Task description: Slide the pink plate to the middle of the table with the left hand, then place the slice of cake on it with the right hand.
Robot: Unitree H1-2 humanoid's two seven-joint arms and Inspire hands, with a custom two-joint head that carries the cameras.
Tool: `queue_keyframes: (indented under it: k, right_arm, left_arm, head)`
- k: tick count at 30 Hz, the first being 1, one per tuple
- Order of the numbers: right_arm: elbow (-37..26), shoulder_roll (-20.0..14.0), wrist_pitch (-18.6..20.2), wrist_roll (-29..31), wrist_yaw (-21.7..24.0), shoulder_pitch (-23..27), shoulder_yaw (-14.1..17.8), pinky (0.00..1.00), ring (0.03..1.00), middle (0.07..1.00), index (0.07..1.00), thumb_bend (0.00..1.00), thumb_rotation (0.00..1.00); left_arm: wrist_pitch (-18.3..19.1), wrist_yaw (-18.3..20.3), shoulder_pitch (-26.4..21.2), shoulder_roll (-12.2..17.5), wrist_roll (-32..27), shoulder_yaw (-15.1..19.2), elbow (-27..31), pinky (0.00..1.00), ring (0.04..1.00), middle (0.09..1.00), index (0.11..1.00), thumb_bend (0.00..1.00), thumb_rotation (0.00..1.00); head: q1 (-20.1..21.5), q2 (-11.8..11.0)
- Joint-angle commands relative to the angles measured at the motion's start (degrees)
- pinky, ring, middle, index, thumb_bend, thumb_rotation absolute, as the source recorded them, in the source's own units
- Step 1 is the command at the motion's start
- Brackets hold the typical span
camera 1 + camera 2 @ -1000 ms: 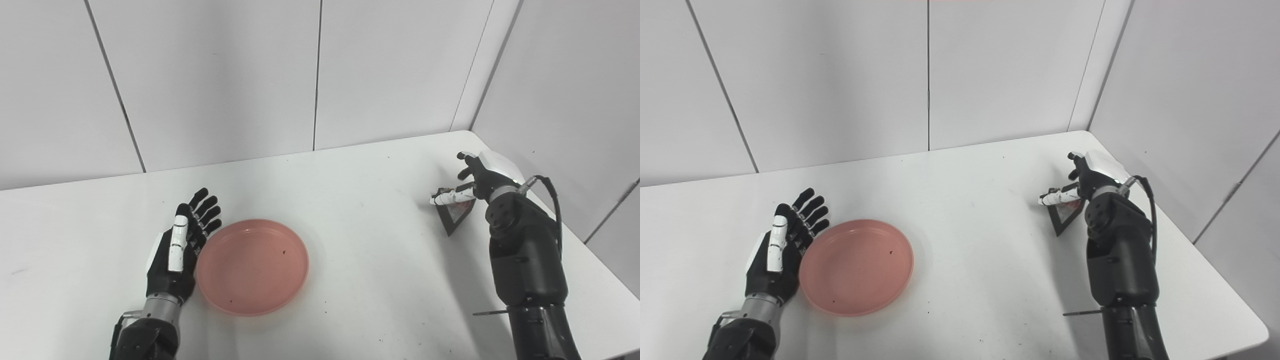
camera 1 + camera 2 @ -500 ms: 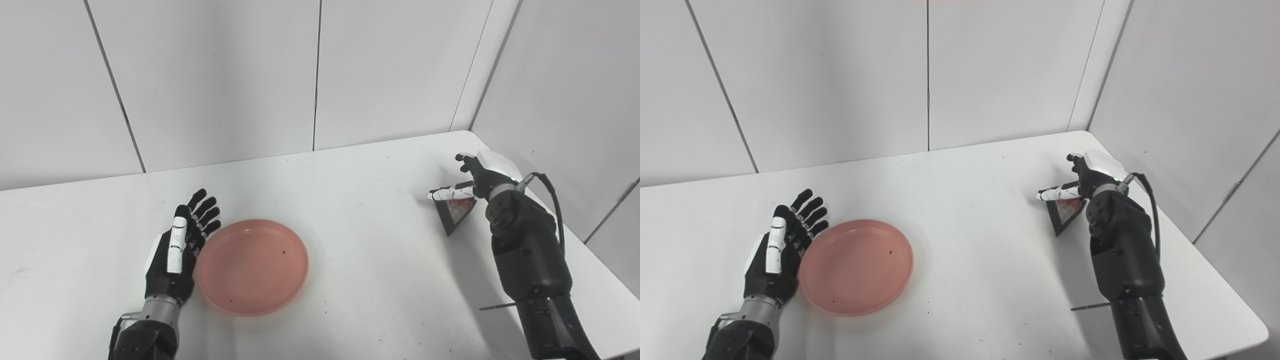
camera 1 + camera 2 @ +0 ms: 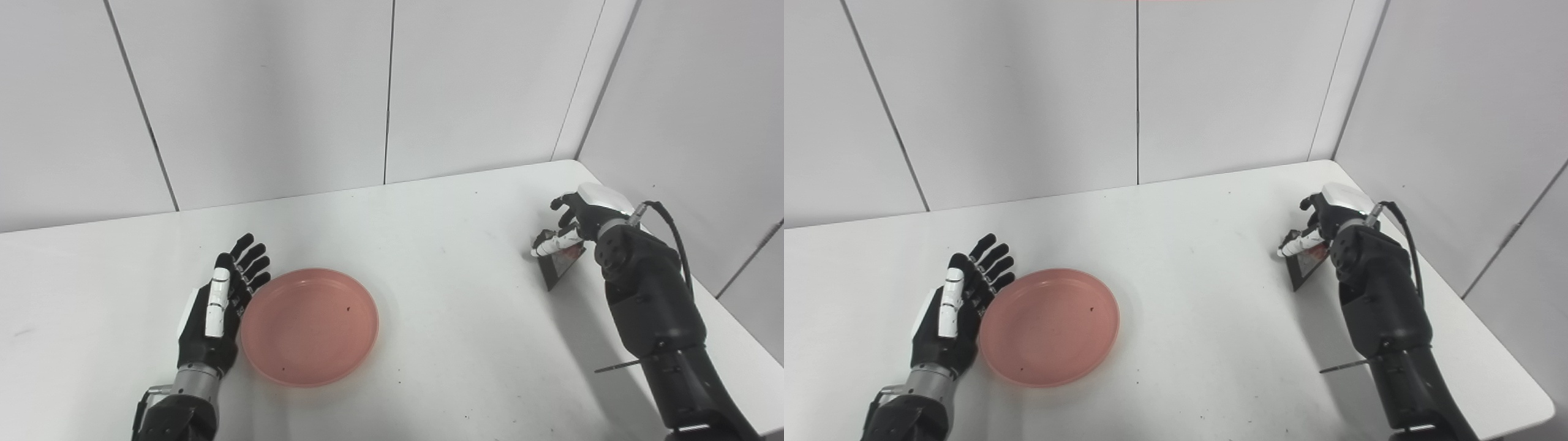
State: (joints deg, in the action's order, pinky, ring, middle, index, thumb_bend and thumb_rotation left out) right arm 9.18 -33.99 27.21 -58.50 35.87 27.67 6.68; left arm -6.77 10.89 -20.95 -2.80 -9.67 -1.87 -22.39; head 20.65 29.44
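The pink plate (image 3: 309, 326) lies flat on the white table (image 3: 465, 331), left of the middle. My left hand (image 3: 215, 309) rests open on the table with its fingers straight, its inner edge touching the plate's left rim. Far right, the slice of cake (image 3: 558, 268), a dark wedge with a pale top, is tipped up near the back right corner. My right hand (image 3: 572, 222) is curled over it, the white thumb (image 3: 548, 244) pressed on its near top edge and the fingers bent above it. The hand hides part of the cake.
White wall panels close off the table at the back and on the right, near the right hand. The table's right edge (image 3: 1488, 318) runs just beyond the right forearm (image 3: 1381, 306). Small dark specks dot the tabletop.
The right hand's fingers have curled down above the cake and the thumb has pulled in; the slice has tipped only a little. The left hand and the plate have stayed put.
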Motion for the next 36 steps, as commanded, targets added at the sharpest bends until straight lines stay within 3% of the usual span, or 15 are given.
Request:
queue_keyframes:
  k: [1, 9, 11, 12, 13, 16, 18, 20, 22, 26, 36]
  right_arm:
    - [0.36, -1.82, -0.33, 1.71, 1.32, 0.46, -1.24, 0.68, 0.715, 0.724, 0.773, 0.94, 0.25]
    - [1.91, -3.66, -0.35, 4.40, -1.60, -0.11, -4.87, 0.62, 0.651, 0.681, 0.722, 0.91, 0.15]
    - [2.31, -3.42, -0.31, 3.53, -1.96, -0.07, -5.31, 0.51, 0.582, 0.650, 0.707, 0.88, 0.13]
    - [2.38, -3.23, -0.30, 3.14, -2.61, -0.12, -5.46, 0.40, 0.477, 0.552, 0.699, 0.70, 0.05]
    - [2.38, -2.93, -0.29, 2.73, -3.47, -0.19, -5.38, 0.33, 0.405, 0.515, 0.691, 0.64, 0.03]
    - [2.84, -2.10, -0.30, 2.41, -6.68, -0.04, -5.08, 0.20, 0.270, 0.473, 0.634, 0.57, 0.00]
    - [3.55, -1.21, -0.29, 1.53, -9.48, 0.28, -4.61, 0.21, 0.280, 0.472, 0.618, 0.56, 0.00]
    - [3.63, 0.44, -0.30, 1.69, -12.79, 0.38, -2.66, 0.24, 0.319, 0.475, 0.514, 0.54, 0.00]
    - [3.16, 1.34, -0.29, 2.20, -14.40, 0.32, -1.46, 0.21, 0.276, 0.471, 0.488, 0.53, 0.00]
    - [2.24, 2.53, -0.31, 4.28, -18.03, 0.12, -0.21, 0.17, 0.220, 0.469, 0.481, 0.53, 0.00]
    - [-0.09, 3.97, -0.36, 9.92, -24.06, -0.17, 1.25, 0.15, 0.208, 0.469, 0.480, 0.53, 0.00]
  left_arm:
    - [0.66, -0.08, 4.09, 0.38, 0.13, 0.28, -1.68, 0.87, 0.894, 0.894, 0.877, 0.62, 1.00]
    - [0.19, -0.23, 3.98, 0.24, 0.29, 0.29, -1.77, 0.86, 0.883, 0.887, 0.870, 0.62, 1.00]
    - [0.40, -0.31, 4.03, 0.18, 0.30, 0.27, -1.57, 0.86, 0.883, 0.886, 0.870, 0.62, 1.00]
    - [0.45, -0.38, 4.05, 0.17, 0.39, 0.23, -1.48, 0.86, 0.884, 0.887, 0.871, 0.62, 1.00]
    - [0.42, -0.38, 4.02, 0.15, 0.36, 0.24, -1.49, 0.86, 0.884, 0.888, 0.871, 0.62, 1.00]
    - [0.33, -0.42, 3.94, 0.11, 0.34, 0.26, -1.60, 0.86, 0.883, 0.885, 0.867, 0.62, 1.00]
    - [0.49, -0.46, 3.95, 0.12, 0.39, 0.22, -1.49, 0.86, 0.884, 0.887, 0.869, 0.62, 1.00]
    - [0.67, -0.64, 3.96, 0.08, 0.47, 0.23, -1.39, 0.86, 0.887, 0.887, 0.870, 0.62, 1.00]
    - [0.50, -0.71, 3.92, 0.01, 0.51, 0.28, -1.50, 0.86, 0.884, 0.887, 0.869, 0.62, 1.00]
    - [0.93, -0.64, 4.06, 0.04, 0.49, 0.18, -1.03, 0.86, 0.889, 0.890, 0.871, 0.62, 1.00]
    - [0.88, -0.52, 4.15, 0.01, 0.45, 0.15, -0.98, 0.87, 0.889, 0.889, 0.870, 0.62, 1.00]
  head:
    - [0.00, 0.10]
    - [-0.05, 0.24]
    - [-0.17, 0.33]
    - [-0.17, 0.33]
    - [-0.23, 0.33]
    - [-0.28, 0.31]
    - [-0.30, 0.31]
    - [-0.30, 0.31]
    - [-0.29, 0.28]
    - [-0.37, 0.28]
    - [-0.70, 0.41]
